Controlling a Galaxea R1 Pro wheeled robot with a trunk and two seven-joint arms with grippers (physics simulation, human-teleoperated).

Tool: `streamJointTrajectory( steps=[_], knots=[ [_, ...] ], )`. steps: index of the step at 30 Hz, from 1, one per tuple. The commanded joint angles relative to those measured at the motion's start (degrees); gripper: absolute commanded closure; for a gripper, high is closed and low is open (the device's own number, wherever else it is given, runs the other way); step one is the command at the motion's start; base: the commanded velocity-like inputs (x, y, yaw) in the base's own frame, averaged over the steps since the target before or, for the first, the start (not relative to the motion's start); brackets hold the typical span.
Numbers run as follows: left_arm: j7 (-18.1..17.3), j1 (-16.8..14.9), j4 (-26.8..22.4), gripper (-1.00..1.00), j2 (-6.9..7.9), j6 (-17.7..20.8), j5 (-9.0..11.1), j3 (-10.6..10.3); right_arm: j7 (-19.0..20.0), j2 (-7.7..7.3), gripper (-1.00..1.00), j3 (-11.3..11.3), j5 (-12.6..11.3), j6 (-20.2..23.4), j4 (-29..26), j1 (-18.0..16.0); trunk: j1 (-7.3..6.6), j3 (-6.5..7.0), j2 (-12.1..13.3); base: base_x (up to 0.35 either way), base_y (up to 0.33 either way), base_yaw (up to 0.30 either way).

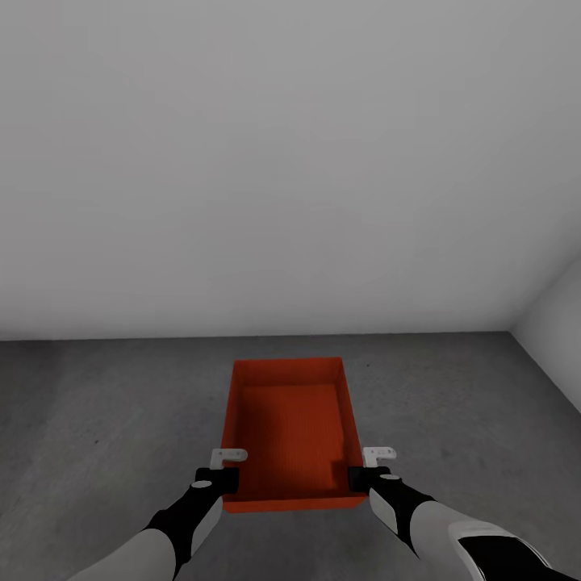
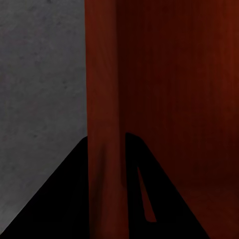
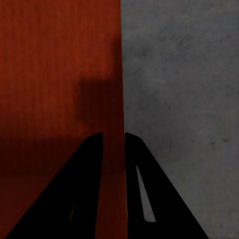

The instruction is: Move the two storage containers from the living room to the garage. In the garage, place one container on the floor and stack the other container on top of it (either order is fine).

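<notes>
One orange-red storage container is in front of me over the grey concrete floor of the garage, its open top facing up and nothing inside. My left gripper is shut on its left side wall near the near corner; the left wrist view has that wall pinched between the two fingers of the gripper. My right gripper is shut on the right side wall in the same way, one finger inside the container and one outside. I cannot tell whether the container rests on the floor or hangs just above it.
A plain white wall stands close behind the container. A second white wall meets it at a corner on the right. Bare concrete spreads on both sides of the container.
</notes>
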Motion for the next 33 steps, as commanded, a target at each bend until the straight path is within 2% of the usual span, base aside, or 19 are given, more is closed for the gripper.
streamJointTrajectory(
  steps=[1, 33],
  knots=[
    [1.5, 0.0, -0.3, 1.0, 0.08, -1.6, -0.7, 0.5, -2.9, -0.12, 1.0, -1.5, -0.4, -0.1, 0.2, 0.0, 0.23, -0.24, -0.5, 0.0, 0.0, 0.0],
    [1.5, 0.0, -0.2, 1.0, 0.08, -1.6, -0.7, 0.5, -2.9, -0.12, 1.0, -1.5, -0.4, -0.1, 0.2, 0.0, 7.26, -5.98, -13.3, 0.0, 0.0, 0.0]
  ],
)
